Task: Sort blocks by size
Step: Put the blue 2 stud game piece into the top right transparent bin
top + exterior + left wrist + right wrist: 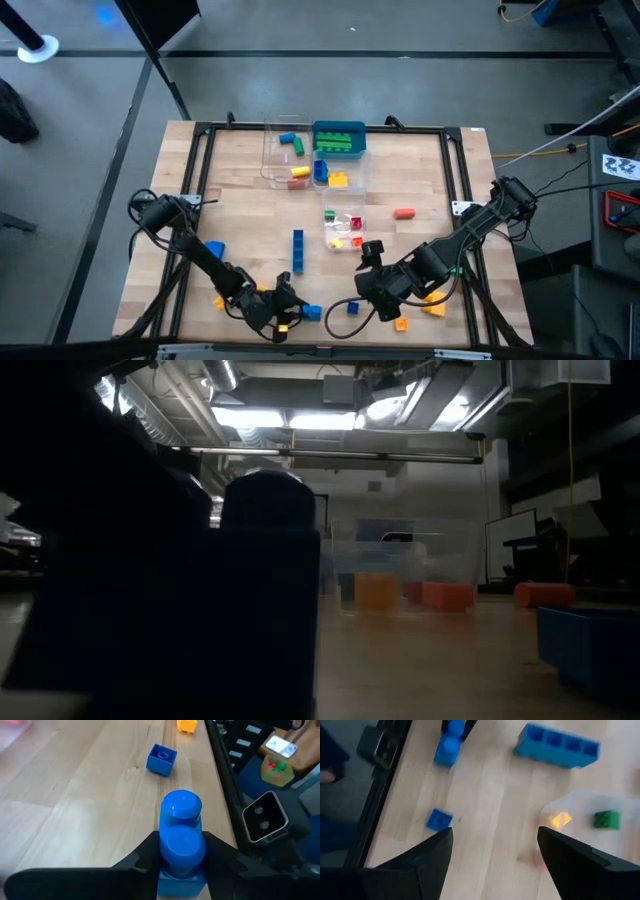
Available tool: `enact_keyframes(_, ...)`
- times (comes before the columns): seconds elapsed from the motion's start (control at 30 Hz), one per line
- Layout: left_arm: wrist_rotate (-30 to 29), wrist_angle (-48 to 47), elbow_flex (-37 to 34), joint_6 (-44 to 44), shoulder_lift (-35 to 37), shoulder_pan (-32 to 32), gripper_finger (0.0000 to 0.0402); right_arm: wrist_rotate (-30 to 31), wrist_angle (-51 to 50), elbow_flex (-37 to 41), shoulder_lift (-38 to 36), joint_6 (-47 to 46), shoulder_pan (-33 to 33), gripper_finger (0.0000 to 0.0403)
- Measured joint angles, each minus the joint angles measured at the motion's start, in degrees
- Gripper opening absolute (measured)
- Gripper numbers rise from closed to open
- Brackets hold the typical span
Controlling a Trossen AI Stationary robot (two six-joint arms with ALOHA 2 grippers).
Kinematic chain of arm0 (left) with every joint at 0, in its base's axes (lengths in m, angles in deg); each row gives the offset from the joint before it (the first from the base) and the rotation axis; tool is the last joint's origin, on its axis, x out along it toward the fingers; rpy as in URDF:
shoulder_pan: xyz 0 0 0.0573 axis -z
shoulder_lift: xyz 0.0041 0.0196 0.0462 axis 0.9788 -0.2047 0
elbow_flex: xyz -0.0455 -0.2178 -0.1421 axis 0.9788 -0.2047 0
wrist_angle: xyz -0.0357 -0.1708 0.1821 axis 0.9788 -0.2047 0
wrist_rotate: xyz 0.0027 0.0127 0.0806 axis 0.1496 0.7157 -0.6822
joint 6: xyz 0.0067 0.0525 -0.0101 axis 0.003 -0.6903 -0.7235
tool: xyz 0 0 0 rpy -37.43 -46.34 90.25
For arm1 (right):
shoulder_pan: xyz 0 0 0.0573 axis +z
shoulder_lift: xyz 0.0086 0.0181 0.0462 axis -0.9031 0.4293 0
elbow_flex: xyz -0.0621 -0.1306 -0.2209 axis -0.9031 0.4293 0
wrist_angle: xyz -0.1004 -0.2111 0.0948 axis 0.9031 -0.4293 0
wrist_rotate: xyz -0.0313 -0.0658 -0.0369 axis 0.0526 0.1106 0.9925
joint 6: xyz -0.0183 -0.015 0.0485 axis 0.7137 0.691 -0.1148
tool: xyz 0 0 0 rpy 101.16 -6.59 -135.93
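Observation:
A blue two-stud brick (181,832) lies on the wooden table near its front edge, and my left gripper (182,857) is shut on it; the high view shows the brick (311,313) beside that gripper (290,312). My right gripper (492,865) hangs open above the table (365,285), holding nothing. Below it lie a small blue cube (439,819) and a long blue bar (556,745). The left part of the low view is mostly filled by the dark blue brick (250,600). My left gripper pinches the brick's two long sides (165,855) between its two fingers, at the brick's near end. The fingers (147,855) slant down from the table's left and lie along the brick. The brick rests flat on the table, studs up.
Clear tubs (285,155) and a teal tray (338,140) holding a green brick stand at the back. A small clear tub (345,230) with small bricks sits mid-table. Loose orange (401,323), yellow (435,308) and red-orange (404,213) bricks lie to the right. A black frame (200,170) edges the table.

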Motion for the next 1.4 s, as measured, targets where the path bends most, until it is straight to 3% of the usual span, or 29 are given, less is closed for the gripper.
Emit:
enact_keyframes(0.13,0.2,-0.1,-0.1,2.8,2.3,0.0,0.0101,-3.1,-4.3,0.0,-0.8,-2.8,0.0,0.0292)
enact_keyframes(0.43,-1.4,0.0,-0.1,-0.6,10.1,-4.6,0.0101,-1.2,-15.9,0.0,-5.9,-9.9,2.1,0.0292)
enact_keyframes(0.63,-5.5,-0.2,-0.1,-10.9,14.1,-14.6,0.0102,2.4,-18.7,0.0,-8.2,-13.4,5.2,0.0292)
enact_keyframes(0.9,-6.1,-0.6,-0.1,-18.7,16.1,-33.6,0.0105,3.0,-23.3,1.6,-8.3,-19.6,10.7,0.0292)
enact_keyframes(1.17,1.5,-1.6,-0.1,-16.0,16.1,-49.1,0.011,4.6,-31.7,5.4,-8.3,-23.4,11.8,0.0292)
enact_keyframes(1.4,8.7,-3.1,-0.1,-13.7,16.1,-54.5,0.0112,6.2,-33.2,10.0,-8.4,-18.8,7.6,0.0291)
